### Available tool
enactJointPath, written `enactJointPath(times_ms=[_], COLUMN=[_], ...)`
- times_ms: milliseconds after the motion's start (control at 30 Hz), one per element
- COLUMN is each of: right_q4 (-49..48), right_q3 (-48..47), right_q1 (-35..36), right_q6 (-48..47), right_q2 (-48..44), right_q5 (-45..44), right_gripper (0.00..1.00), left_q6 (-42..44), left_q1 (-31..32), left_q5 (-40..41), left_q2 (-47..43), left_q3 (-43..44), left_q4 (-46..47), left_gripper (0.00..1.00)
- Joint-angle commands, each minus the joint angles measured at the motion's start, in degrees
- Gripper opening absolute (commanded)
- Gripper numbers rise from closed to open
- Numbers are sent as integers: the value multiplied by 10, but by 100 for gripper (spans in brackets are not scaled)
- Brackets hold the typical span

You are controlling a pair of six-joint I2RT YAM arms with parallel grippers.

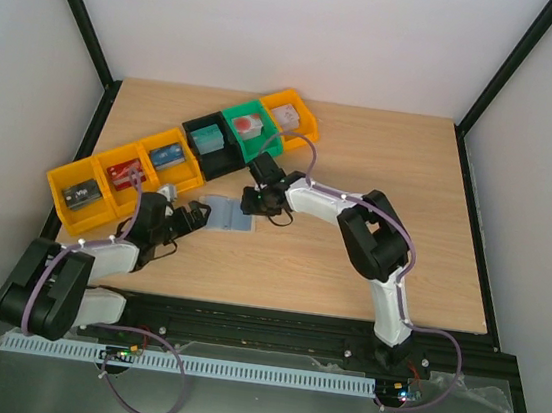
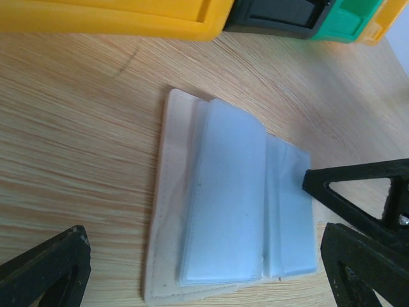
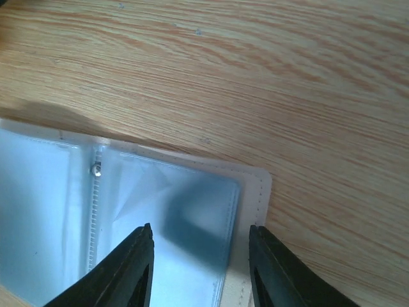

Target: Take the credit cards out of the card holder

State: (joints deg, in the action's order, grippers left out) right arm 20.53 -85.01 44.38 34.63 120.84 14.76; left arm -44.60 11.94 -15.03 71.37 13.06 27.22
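Here, the card holder (image 1: 227, 215) lay unfolded. The left gripper (image 1: 192, 218) stood wide open at its left; the right gripper (image 3: 199, 233) hung part-open above it.

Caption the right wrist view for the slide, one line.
Right claw, open, poised over a light blue corner pocket of the unfolded card holder on the wooden table.

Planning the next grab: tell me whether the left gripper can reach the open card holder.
Probably yes. The left gripper hangs open just short of the card holder, which lies spread flat; nothing stands between them, though the right gripper sits over its far edge.
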Motion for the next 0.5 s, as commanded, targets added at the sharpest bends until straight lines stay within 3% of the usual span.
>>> enactJointPath(times_ms=[0, 233, 467], right_q4=[-5, -61, -116], right_q3=[-8, 1, 22], right_q1=[3, 3, 3], right_q6=[-9, 4, 30], right_q2=[12, 10, 11], right_q5=[54, 155, 205], right_gripper=[39, 36, 35], left_q6=[6, 9, 22], left_q1=[15, 39, 58], left_q5=[7, 10, 1], left_q2=[35, 77, 103], left_q3=[-10, -7, 9], left_q4=[54, 87, 108], left_gripper=[99, 98, 79])
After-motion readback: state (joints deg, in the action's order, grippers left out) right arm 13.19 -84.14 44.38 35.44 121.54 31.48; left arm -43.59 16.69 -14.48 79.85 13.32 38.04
